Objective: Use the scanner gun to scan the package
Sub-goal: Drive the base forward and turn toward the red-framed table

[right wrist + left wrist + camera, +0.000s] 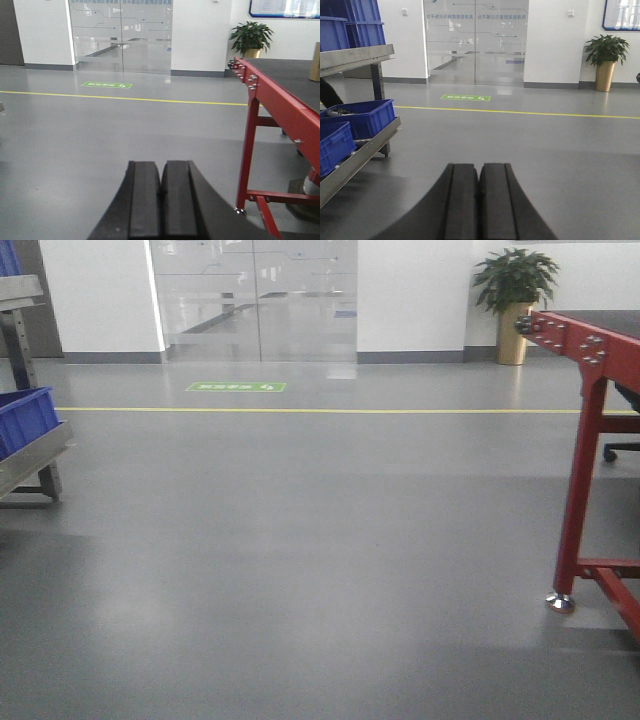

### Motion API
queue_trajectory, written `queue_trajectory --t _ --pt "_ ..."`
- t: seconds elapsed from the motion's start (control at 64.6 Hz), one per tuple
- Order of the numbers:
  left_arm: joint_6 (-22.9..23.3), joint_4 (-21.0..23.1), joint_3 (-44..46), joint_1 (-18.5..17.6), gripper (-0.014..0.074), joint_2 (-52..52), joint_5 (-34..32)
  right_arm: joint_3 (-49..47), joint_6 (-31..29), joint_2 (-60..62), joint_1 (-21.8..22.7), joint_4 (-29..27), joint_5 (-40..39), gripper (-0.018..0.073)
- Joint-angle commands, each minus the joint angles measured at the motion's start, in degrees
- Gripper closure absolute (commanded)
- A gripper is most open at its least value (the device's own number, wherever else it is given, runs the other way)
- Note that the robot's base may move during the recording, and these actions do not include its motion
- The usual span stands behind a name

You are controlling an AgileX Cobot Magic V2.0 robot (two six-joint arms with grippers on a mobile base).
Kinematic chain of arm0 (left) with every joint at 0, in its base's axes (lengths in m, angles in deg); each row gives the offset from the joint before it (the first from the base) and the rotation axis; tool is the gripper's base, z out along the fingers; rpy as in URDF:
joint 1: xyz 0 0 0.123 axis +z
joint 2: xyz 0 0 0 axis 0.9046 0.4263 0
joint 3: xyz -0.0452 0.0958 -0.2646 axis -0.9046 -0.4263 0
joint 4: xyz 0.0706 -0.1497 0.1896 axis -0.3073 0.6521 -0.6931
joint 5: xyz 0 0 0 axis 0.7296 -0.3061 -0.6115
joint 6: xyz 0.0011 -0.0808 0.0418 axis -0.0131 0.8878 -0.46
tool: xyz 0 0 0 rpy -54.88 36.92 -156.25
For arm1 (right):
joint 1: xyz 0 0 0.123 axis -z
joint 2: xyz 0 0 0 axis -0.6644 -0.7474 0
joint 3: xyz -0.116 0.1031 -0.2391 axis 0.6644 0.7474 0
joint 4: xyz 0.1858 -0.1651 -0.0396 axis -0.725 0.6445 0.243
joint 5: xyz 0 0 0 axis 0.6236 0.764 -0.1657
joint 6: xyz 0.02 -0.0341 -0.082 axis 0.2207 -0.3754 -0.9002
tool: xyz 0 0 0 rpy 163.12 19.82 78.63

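The scanner gun is out of view in all three views. A sliver of brown cardboard shows at the right edge of the right wrist view, on the dark top of the red table; whether it is the package I cannot tell. My left gripper is shut with nothing in it, pointing across bare grey floor. My right gripper is likewise shut and empty, held over the floor left of the red table.
A red-framed table stands on the right, its leg and foot resting on the floor. A metal rack with blue bins is on the left. Glass doors, a yellow floor line and a potted plant lie ahead.
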Motion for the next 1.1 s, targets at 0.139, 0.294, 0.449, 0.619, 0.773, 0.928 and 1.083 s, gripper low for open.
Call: queue_trajectory --t 0.139,0.294,0.449,0.619,0.773,0.928,1.083 --pt "0.03 0.0 0.15 -0.3 0.0707 -0.3 -1.03 -0.01 0.02 0.13 -0.03 -0.13 -1.36 0.0713" --pt "0.03 0.0 0.15 -0.3 0.0707 -0.3 -1.03 -0.01 0.02 0.13 -0.03 -0.13 -1.36 0.0713" --pt "0.03 0.0 0.15 -0.3 0.0707 -0.3 -1.03 -0.01 0.02 0.13 -0.03 -0.13 -1.36 0.0713" --pt "0.03 0.0 0.15 -0.3 0.0707 -0.3 -1.03 -0.01 0.02 0.13 -0.03 -0.13 -1.36 0.0713" --pt "0.03 0.0 0.15 -0.3 0.0707 -0.3 -1.03 -0.01 0.02 0.13 0.08 -0.13 -1.36 0.0713" --pt "0.03 0.0 0.15 -0.3 0.0707 -0.3 -1.03 -0.01 0.02 0.13 0.08 -0.13 -1.36 0.0713" --pt "0.03 0.0 0.15 -0.3 0.0707 -0.3 -1.03 -0.01 0.02 0.13 0.08 -0.13 -1.36 0.0713"
